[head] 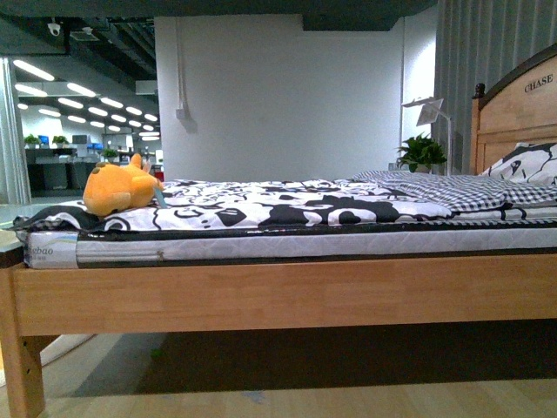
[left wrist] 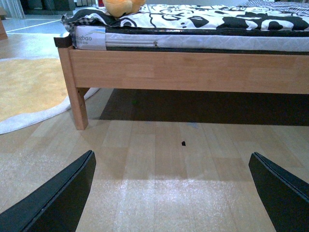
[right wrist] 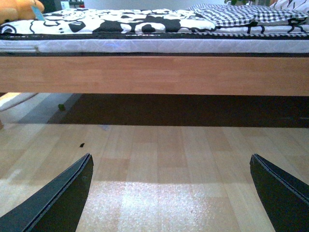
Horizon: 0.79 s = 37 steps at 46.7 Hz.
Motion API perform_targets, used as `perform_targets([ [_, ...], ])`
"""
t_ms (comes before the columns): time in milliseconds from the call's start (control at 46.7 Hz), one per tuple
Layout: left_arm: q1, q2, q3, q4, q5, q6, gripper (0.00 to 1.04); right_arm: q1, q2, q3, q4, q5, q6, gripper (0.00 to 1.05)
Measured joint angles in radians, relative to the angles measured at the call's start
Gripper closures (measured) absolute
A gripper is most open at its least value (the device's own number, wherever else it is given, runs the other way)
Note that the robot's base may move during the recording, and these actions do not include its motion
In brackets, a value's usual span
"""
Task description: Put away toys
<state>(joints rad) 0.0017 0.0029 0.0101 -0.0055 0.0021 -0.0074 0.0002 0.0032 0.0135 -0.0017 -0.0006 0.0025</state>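
**Front view: one plush toy on the bed, two hands spread wide and holding nothing**

Front view shows one orange-yellow plush toy; it lies on the black-and-white bedspread at the left end of the single bed, right by the corner; its head has a pointed ear sticking up. One wooden bed frame carries one mattress; one headboard rises at the right end, with one patterned pillow leaning against it and one checked blanket spread just in front. One potted plant and one white lamp stand beyond the bed, near the headboard.

Left wrist view: the left hand shows two dark fingers, set far apart; between them lies only the wooden floor; the hand grips nothing and touches nothing visible; one pale yellow rug lies beside the one bed leg in view; the toy sits well above and beyond this hand.

Right wrist view: the right hand likewise has its two fingers wide apart over bare floor; it holds nothing; the toy shows only in part, cut off at the picture's top-left edge.
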Motion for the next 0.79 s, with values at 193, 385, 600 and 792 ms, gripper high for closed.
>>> perform_targets([
  [193, 0.0, 0.0, 0.0, 0.0, -0.001, 0.0, 0.06, 0.0, 0.0, 0.0, 0.0, 0.0, 0.0, 0.06],
  [385, 0.0, 0.0, 0.0, 0.0, -0.001, 0.0, 0.06, 0.0, 0.0, 0.0, 0.0, 0.0, 0.0, 0.06],
  [600, 0.0, -0.001, 0.0, 0.0, -0.001, 0.0, 0.06, 0.0, 0.0, 0.0, 0.0, -0.001, 0.0, 0.06],
  [792, 0.0, -0.001, 0.0, 0.0, -0.001, 0.0, 0.06, 0.0, 0.0, 0.0, 0.0, 0.0, 0.0, 0.06],
])
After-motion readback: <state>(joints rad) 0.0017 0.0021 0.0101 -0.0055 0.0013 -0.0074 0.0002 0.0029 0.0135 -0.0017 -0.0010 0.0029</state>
